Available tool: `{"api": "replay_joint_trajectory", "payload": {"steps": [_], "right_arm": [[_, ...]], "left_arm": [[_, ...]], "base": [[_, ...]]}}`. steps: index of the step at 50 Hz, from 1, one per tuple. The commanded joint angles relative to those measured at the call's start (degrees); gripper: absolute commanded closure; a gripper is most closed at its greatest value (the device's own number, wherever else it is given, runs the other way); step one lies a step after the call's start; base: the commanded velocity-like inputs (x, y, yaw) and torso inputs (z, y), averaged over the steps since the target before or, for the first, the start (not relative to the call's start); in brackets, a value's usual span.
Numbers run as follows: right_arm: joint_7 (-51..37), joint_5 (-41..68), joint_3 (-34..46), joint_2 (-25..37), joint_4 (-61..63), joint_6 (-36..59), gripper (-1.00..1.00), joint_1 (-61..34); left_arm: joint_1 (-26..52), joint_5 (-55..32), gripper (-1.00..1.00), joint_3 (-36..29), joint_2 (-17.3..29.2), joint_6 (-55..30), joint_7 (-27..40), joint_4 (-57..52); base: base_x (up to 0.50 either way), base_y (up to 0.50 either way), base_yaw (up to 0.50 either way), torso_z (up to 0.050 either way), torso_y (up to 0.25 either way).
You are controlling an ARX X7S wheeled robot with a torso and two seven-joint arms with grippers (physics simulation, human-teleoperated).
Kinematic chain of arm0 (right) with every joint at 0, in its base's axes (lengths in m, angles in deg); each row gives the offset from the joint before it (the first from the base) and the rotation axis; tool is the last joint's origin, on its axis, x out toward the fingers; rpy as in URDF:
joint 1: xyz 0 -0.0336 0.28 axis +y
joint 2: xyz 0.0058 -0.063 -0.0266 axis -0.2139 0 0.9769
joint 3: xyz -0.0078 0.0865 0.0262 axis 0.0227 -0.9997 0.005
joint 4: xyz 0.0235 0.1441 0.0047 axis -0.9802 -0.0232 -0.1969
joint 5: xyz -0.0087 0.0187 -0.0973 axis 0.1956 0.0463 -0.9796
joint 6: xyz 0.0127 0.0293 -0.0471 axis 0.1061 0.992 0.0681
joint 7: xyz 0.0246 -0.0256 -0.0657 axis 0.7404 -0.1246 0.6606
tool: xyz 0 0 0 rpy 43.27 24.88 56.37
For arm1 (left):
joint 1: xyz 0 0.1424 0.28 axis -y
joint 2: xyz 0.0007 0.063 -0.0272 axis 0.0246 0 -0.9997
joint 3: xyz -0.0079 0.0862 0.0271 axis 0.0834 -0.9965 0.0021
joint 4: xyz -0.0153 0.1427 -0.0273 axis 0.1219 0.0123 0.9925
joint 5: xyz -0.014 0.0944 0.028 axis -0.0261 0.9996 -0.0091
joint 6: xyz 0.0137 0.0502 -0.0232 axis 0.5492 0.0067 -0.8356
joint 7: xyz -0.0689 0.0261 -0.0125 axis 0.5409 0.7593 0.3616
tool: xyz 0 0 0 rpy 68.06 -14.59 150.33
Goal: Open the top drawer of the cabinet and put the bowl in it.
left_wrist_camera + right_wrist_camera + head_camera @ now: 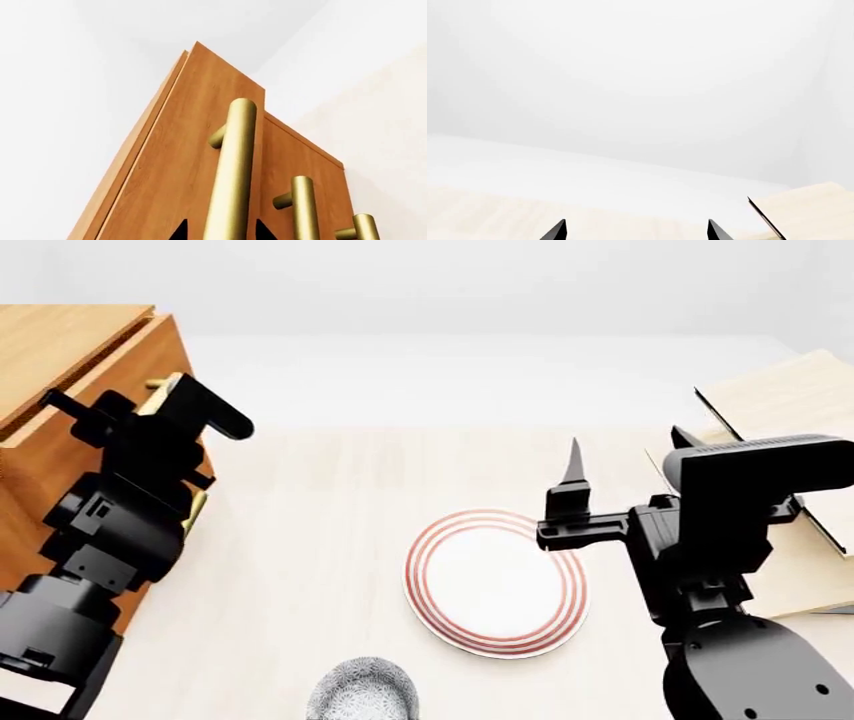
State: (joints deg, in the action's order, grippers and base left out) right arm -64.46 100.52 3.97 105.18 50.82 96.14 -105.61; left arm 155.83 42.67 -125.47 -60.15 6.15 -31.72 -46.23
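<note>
The orange-brown cabinet (67,350) stands at the left of the head view. In the left wrist view its top drawer (180,165) stands a little forward of the two lower drawer fronts. My left gripper (222,232) is closed around the top drawer's brass bar handle (233,165), one fingertip on each side; in the head view it (171,392) sits at the cabinet's front. The speckled bowl (363,692) stands on the table at the near edge, partly cut off. My right gripper (625,445) is open and empty above the table, right of the plate; its own view (637,232) shows bare tabletop between the fingertips.
A flat white plate with red rings (497,580) lies mid-table between the arms. A pale tilted plank rack (787,410) stands at the right, close to my right arm; its corner shows in the right wrist view (804,210). Two lower brass handles (303,205) sit below the top one.
</note>
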Motion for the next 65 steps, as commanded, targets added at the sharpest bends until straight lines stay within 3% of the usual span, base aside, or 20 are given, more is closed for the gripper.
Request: {"api": "replay_joint_trajectory", "payload": {"steps": [1,65], "right_arm": [[-0.22,0.36,-0.06,0.07,0.00,0.05,-1.00,-0.25],[-0.90,1.88,-0.79,0.90,-1.17,-2.97,-1.00,1.85]], "left_arm": [[0.24,-4.13,1.00,-0.27,-1.10,0.60,-0.49,-2.76],[-4.55,-4.56,1.00,-4.06,-0.54,-4.90,-3.32,-22.04]], "base": [[0.00,0.00,0.00,0.000,0.000],[0.00,0.00,0.00,0.000,0.001]]}}
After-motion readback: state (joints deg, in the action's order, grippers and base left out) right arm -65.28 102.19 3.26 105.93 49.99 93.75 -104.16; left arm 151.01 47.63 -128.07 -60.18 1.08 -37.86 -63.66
